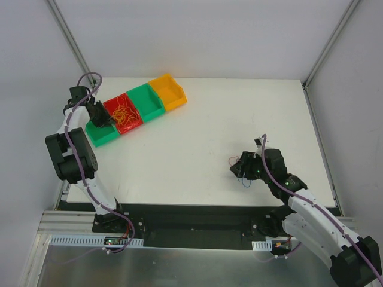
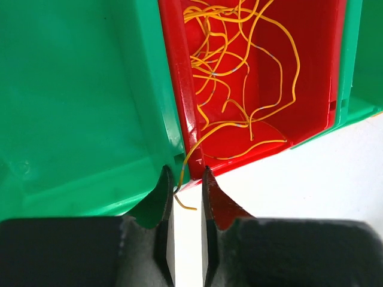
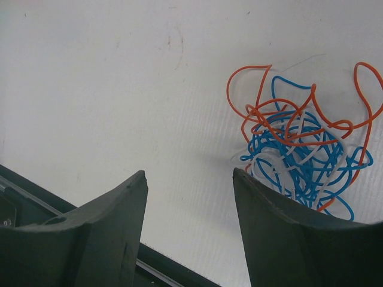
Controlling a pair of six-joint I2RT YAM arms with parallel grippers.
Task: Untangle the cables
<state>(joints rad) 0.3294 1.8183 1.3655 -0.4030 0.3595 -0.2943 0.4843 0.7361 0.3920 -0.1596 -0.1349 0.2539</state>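
The left gripper [image 2: 187, 173] hangs at the near corner of a red bin [image 2: 317, 72], its jaws drawn in to a narrow slot. One yellow strand [image 2: 182, 203] trails out over the bin's lip and ends between the fingertips; whether the jaws actually pinch it cannot be told. Just ahead of this gripper, inside the red bin, lie the loose yellow cables [image 2: 239, 78], looped over one another. A green bin [image 2: 72, 89] touches the red one on the gripper's left side, and a second green bin [image 2: 362, 54] stands on its far side. Bare white table [image 2: 311, 191] shows ahead and to the right of the fingers.

The right gripper [image 3: 188, 173] is well apart from the bins, low over the table with its jaws spread wide and nothing between them. A tangled clump of orange, blue and white cables [image 3: 299, 155] lies on the table just ahead and outside the jaws, against the right-hand finger [image 3: 299, 239], which hides the clump's near edge.
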